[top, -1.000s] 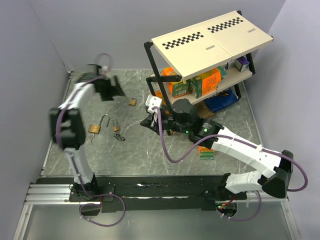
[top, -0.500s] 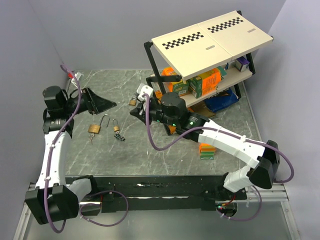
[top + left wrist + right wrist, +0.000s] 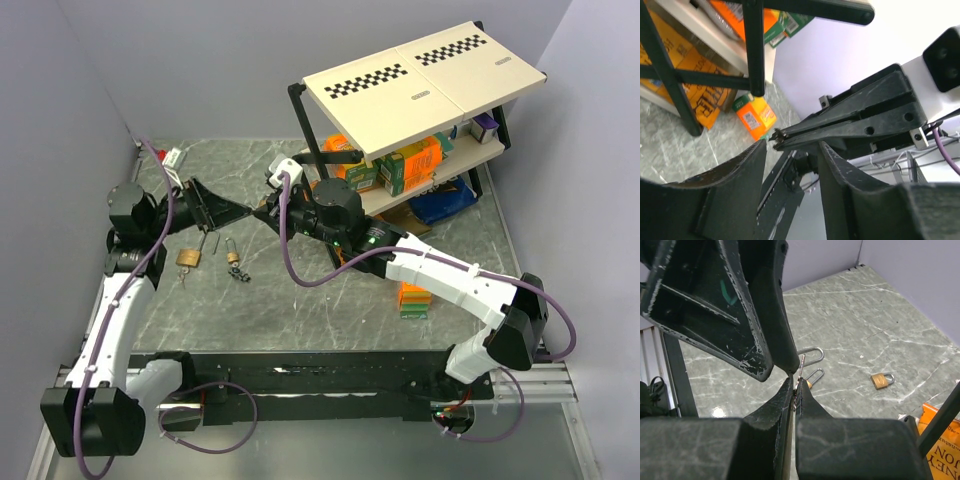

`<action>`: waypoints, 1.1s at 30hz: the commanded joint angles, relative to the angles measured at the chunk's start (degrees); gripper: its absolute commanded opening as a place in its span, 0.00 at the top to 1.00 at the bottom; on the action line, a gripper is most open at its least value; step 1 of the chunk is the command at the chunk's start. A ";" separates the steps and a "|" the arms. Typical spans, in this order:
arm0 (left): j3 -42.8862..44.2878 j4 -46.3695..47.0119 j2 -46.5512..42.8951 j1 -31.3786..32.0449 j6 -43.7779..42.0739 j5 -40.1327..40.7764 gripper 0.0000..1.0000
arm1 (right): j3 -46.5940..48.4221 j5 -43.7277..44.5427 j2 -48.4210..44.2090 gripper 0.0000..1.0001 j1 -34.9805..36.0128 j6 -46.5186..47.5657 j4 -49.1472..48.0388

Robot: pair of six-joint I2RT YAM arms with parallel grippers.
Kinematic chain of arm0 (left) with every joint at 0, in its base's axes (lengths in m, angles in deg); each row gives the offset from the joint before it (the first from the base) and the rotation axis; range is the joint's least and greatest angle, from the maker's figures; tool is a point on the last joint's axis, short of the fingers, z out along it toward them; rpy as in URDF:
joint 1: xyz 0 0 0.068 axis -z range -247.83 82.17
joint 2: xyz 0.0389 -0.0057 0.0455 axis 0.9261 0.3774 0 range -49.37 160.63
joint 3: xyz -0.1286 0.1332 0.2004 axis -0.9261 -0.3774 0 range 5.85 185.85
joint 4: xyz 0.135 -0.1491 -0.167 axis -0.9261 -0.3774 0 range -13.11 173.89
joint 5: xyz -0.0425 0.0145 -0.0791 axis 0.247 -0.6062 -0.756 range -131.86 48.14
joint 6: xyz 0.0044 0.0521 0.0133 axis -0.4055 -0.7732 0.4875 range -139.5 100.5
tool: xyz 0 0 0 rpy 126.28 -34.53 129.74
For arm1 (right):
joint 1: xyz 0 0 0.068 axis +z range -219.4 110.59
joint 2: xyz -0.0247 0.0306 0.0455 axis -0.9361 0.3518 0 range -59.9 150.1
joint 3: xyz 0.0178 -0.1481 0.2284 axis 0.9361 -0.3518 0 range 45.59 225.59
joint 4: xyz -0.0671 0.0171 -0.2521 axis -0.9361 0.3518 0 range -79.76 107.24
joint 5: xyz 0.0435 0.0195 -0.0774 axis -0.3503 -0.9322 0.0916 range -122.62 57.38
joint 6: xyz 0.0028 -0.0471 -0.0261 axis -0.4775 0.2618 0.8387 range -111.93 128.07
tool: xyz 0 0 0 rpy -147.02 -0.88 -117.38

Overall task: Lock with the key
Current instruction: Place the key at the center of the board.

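key (image 3: 801, 365) is clenched in the right pincer (image 3: 795, 384), between fingers of the released left pincer (image 3: 790, 146).

Bench front: grey marbled bench (image 3: 290, 315) open between arm bases and padlocks.
Left-centre: large brass padlock (image 3: 188, 256) and small brass padlock (image 3: 232, 256) lie just beside each other, low obstacles.
Mid-air: left end effector (image 3: 238, 209), fingers spread, straddles the right end effector (image 3: 776, 134) tip, which pinches a thin metal key (image 3: 801, 367).
Right rear: black-framed shelf rack with cream top (image 3: 420, 80) blocks passage.
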 commanded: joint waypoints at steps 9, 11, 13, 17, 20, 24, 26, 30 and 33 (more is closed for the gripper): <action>0.21 1.37 1.19 4.24 0.96 9.19 0.58 | 2.43 0.57 0.27 1.00 0.33 -0.34 -2.74; -0.49 2.42 1.28 4.42 1.83 9.55 0.63 | 2.34 0.40 0.18 1.00 0.33 -0.17 -2.74; -1.19 4.36 1.28 4.69 3.15 9.90 0.69 | 2.26 0.40 0.09 1.00 0.33 -0.17 -2.91; -1.19 5.15 1.46 5.30 3.24 10.25 0.86 | 2.08 0.40 -0.08 1.00 0.16 -0.43 -2.83; -0.76 4.54 1.81 5.30 2.64 10.86 0.99 | 1.82 -0.13 -0.26 1.00 -0.37 -0.87 -2.12; 3.18 -1.25 3.47 5.22 -2.28 13.06 0.99 | 0.59 -0.65 -1.84 0.74 -1.42 -0.17 0.07; 5.21 -6.24 4.70 5.21 -7.01 14.64 0.99 | -0.29 -1.62 -3.77 0.48 -2.48 0.62 3.03; 11.53 -14.96 11.45 5.39 -14.59 19.38 0.99 | -2.13 -10.99 -9.55 0.26 -2.75 6.67 8.24; 17.49 -22.95 18.75 7.22 -21.17 24.37 0.99 | -2.58 -17.07 -12.73 0.11 -2.22 10.90 14.45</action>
